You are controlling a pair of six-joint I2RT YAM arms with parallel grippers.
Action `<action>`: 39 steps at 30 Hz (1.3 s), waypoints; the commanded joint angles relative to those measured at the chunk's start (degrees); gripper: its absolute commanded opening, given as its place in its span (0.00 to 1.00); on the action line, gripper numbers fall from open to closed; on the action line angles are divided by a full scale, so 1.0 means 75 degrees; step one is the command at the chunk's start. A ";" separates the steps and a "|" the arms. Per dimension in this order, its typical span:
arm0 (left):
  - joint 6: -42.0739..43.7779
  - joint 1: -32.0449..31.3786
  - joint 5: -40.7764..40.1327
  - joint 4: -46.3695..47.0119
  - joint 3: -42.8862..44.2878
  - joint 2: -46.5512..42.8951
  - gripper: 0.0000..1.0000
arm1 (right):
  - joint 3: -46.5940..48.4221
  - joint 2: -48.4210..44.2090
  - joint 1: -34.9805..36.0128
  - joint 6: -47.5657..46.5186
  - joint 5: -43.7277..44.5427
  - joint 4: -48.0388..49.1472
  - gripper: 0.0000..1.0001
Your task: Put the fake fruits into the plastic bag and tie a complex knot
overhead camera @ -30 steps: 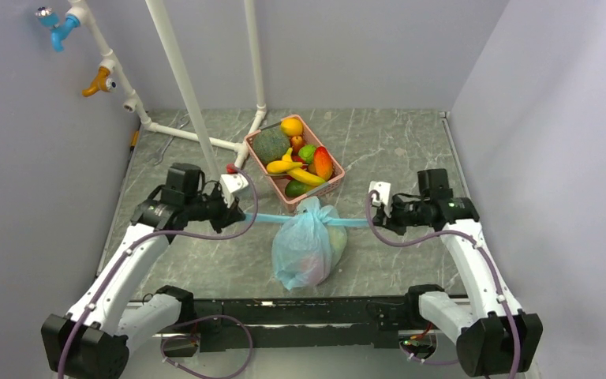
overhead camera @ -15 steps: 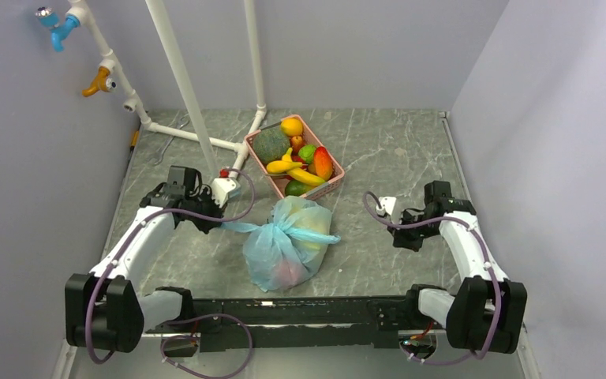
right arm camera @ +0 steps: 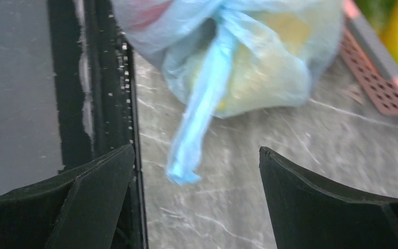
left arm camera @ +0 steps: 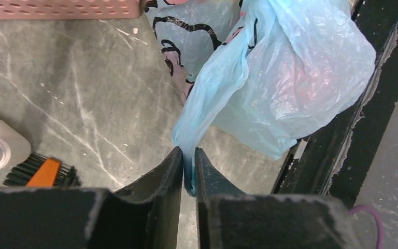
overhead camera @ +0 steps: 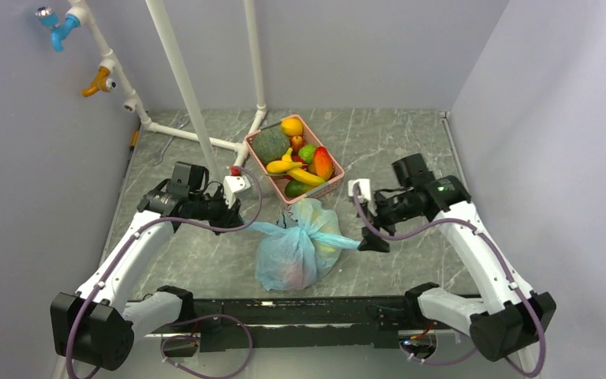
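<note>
Left gripper (left arm camera: pixel 188 155) pinches the tip of the left handle end (left arm camera: pixel 212 93) between closed jaws; the right gripper (right arm camera: pixel 196 151) stands wide open around the loose right handle end (right arm camera: pixel 199 119), not touching it. The plastic bag (overhead camera: pixel 292 254) lies on the table (overhead camera: pixel 410 158) just beside the pink basket (overhead camera: pixel 327 188), knot (overhead camera: pixel 309 229) on top, fake fruits (right arm camera: pixel 254 78) showing through. Its film looks thin, limp and slippery (apt to stretch under hard pulls), so the bunched handle near the knot seems the surest hold.

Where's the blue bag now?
In the top view, the plastic bag lies between the left gripper and right gripper, just in front of the pink basket.
</note>
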 commanded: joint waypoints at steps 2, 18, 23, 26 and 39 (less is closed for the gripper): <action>0.0316 -0.0035 0.0287 -0.0339 0.0203 -0.0148 0.30 | -0.0595 0.0234 0.1704 0.2018 0.1095 0.1667 0.89; 0.2396 -0.0351 -0.1147 0.1226 -0.0733 0.0614 0.75 | -0.1661 0.0868 0.2581 0.2589 0.2737 0.3605 0.34; 0.2149 -0.0489 -0.1046 0.1429 -0.0518 0.0966 0.42 | -0.1931 0.0695 0.2530 0.2632 0.3065 0.3539 0.00; 0.1418 -0.0407 -0.0775 0.0957 -0.0161 0.1012 0.00 | -0.2128 0.0186 0.2130 0.2771 0.3277 0.3353 0.00; 0.1101 0.0061 -0.0707 0.1355 -0.0494 0.1317 0.00 | -0.3290 -0.0215 -0.0137 0.1416 0.3681 0.2917 0.00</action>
